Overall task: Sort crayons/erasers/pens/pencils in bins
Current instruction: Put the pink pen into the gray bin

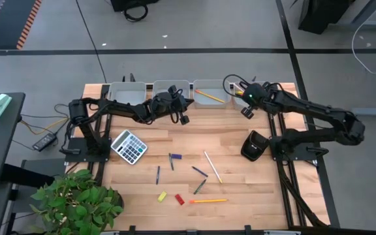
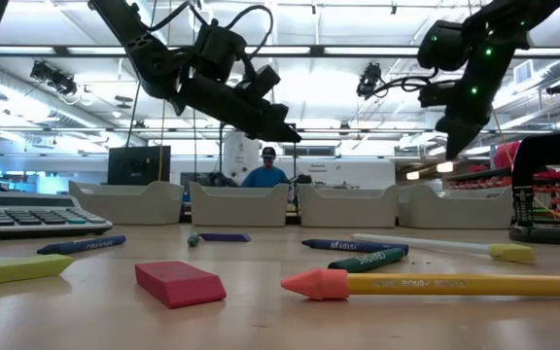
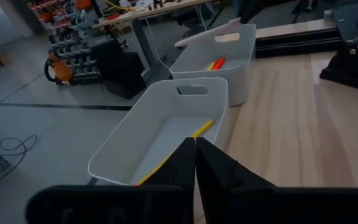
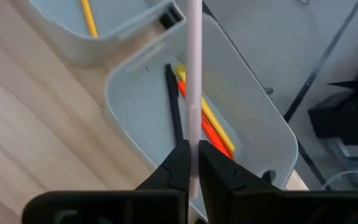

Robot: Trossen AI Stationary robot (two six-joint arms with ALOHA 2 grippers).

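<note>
Four light-grey bins stand in a row along the table's far edge. My right gripper hangs over the rightmost bin, shut on a thin white pen. In that bin lie a black pen and yellow and orange sticks. My left gripper is shut on nothing, just in front of the bins; a bin holding a yellow pencil lies beyond its fingertips. Erasers, crayons and pencils lie flat on the near half of the table. My right gripper pinches the white pen between its two fingers, close to one end of it. The long rest of the pen sticks out past the fingertips. It is lifted clear, above the open top of the rightmost bin.
A grey calculator lies at the left by the left arm's base. A black stand sits at the right. A long white stick and a red eraser lie mid-table. A potted plant overhangs the near left corner.
</note>
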